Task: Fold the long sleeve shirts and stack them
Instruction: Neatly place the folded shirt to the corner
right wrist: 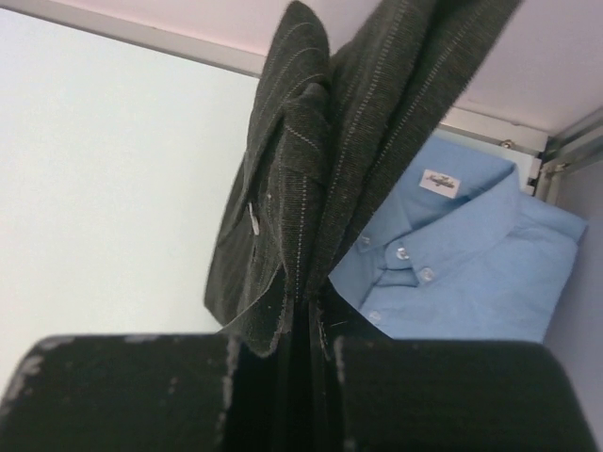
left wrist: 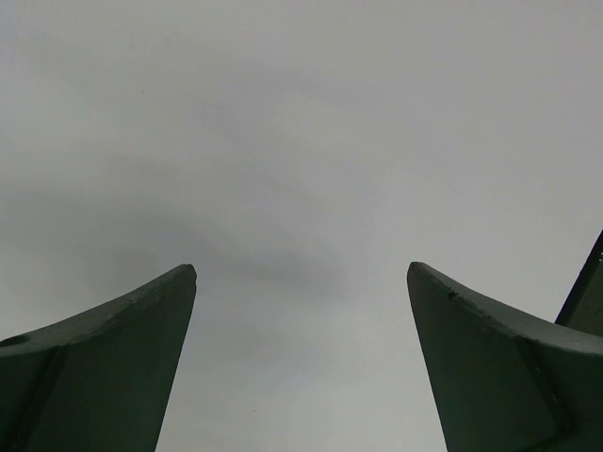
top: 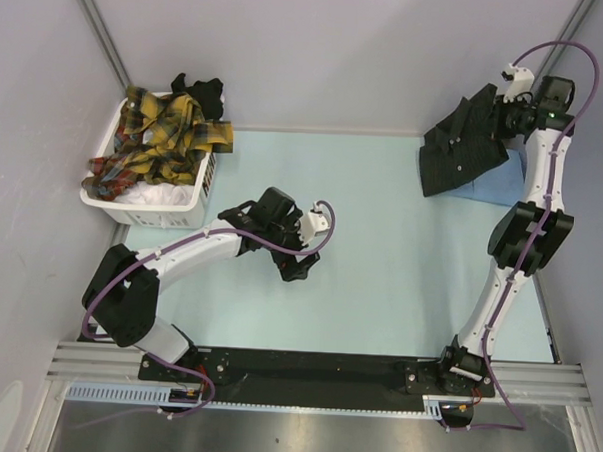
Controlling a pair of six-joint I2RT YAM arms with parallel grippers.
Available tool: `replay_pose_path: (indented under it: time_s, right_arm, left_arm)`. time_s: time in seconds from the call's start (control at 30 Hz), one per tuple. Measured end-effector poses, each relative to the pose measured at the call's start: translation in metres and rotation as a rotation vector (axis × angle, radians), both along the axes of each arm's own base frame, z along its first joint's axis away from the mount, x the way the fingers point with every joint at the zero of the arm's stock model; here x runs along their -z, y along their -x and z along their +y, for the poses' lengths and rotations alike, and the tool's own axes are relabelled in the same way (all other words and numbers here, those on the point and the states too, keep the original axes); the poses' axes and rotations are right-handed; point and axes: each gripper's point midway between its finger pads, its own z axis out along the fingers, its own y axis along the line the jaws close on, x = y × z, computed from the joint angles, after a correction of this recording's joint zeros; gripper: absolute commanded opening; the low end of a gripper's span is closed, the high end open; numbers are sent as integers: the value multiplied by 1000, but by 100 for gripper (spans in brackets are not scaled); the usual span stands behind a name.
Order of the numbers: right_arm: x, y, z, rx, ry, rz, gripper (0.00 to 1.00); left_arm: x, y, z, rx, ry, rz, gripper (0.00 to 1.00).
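Yellow-red plaid shirts [top: 160,145] lie heaped in the white laundry basket [top: 142,211], which you find at the far left corner of the bench [top: 381,249]. Your left gripper [left wrist: 301,271] hangs over the bench left of centre, its jaws spread wide apart. At the far right corner, your right gripper [right wrist: 306,347] is clamped on the charcoal pinstripe shirt [top: 463,143], pinching a bunched fold of cloth between closed fingers. That shirt hangs raised, its lower part over the light blue shirt [right wrist: 452,273]; you cannot tell whether the two touch. The light blue shirt lies folded flat on the bench, collar and buttoned front upward, close to the right edge.
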Motion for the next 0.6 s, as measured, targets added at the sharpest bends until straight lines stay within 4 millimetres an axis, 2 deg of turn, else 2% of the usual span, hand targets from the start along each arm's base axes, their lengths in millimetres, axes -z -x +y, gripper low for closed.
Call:
replay_pose_path:
  time_s: [0.47, 0.5, 0.57, 0.6]
  right_arm:
    - [26, -6, -58, 7, 38, -51, 1]
    - [30, -5, -60, 6, 36, -50, 5]
    - [44, -6, -67, 6, 34, -54, 30]
    - [55, -6, -70, 6, 35, -53, 51]
  left_arm:
    - [4, 8, 6, 1, -26, 35, 99]
    - [5, 9, 7, 2, -28, 40, 100]
    - [5, 11, 7, 5, -29, 52, 99]
    - [6, 13, 7, 7, -28, 59, 99]
